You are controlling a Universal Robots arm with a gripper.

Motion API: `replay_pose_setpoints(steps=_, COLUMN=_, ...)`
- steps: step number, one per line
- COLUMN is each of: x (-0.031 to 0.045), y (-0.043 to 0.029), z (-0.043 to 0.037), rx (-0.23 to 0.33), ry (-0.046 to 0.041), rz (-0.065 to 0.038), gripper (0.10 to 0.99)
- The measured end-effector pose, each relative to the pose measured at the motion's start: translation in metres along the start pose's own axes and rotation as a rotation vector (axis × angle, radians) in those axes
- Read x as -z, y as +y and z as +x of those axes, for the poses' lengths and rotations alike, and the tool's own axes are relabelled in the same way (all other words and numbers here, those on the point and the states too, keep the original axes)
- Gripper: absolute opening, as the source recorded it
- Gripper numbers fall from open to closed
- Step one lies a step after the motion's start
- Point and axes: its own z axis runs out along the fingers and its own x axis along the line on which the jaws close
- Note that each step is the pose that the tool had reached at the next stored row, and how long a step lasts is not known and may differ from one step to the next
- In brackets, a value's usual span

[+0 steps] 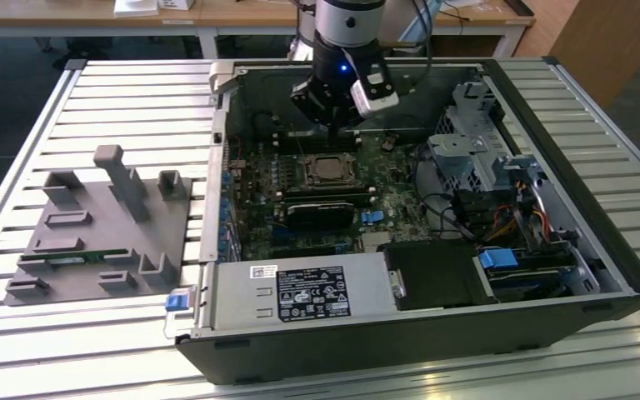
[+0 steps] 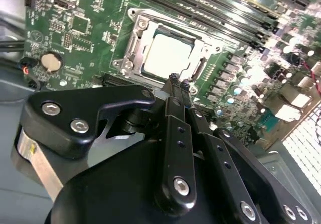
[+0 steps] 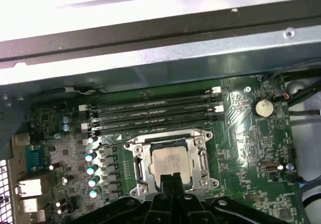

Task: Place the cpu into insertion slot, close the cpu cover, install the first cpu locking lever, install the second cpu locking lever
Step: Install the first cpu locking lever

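Note:
The cpu (image 2: pixel 167 53) (image 3: pixel 173 159), a dull silver square, lies flat in the insertion slot (image 1: pixel 328 169) on the green motherboard. The cpu cover (image 2: pixel 133 44) (image 3: pixel 144 159), a silver frame, is down around it, and the chip shows through its window. Thin metal levers run along the frame's edges; I cannot tell whether they are hooked. My gripper (image 1: pixel 337 127) (image 2: pixel 179 81) (image 3: pixel 170 180) hangs just above the socket's edge, on the side towards the case's far wall. Its black fingertips are pressed together, shut, with nothing between them.
The open computer case (image 1: pixel 542 125) lies on a slatted table. A black-labelled power supply box (image 1: pixel 297 292) sits at its near side, and a drive cage (image 1: pixel 470 142) and cables (image 1: pixel 498 225) at the exterior view's right. Memory slots (image 3: pixel 155 111) flank the socket. A grey fixture (image 1: pixel 97 221) stands outside.

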Motion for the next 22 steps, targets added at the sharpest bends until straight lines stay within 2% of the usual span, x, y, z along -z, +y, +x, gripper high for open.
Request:
replay_pose_setpoints(steps=2, x=-0.0001, y=0.0000, z=0.0000, rx=0.016, ry=-0.0045, rz=-0.003, gripper=0.106)
replay_pose_setpoints(steps=6, x=-0.0004, y=-0.0002, z=0.0011, rx=0.034, ry=-0.0249, rz=-0.006, gripper=0.106)
replay_pose_setpoints(steps=8, x=-0.0012, y=-0.0006, z=0.0025, rx=0.038, ry=-0.0298, rz=-0.009, gripper=0.106)
replay_pose_setpoints(steps=11, x=-0.0019, y=-0.0010, z=0.0047, rx=0.053, ry=-0.0282, rz=-0.018, gripper=0.106)
replay_pose_setpoints(steps=16, x=-0.0027, y=-0.0012, z=0.0056, rx=0.129, ry=-0.0237, rz=-0.019, gripper=0.106)
replay_pose_setpoints(steps=22, x=-0.0035, y=-0.0033, z=0.0193, rx=0.142, ry=-0.0227, rz=-0.019, gripper=0.106)
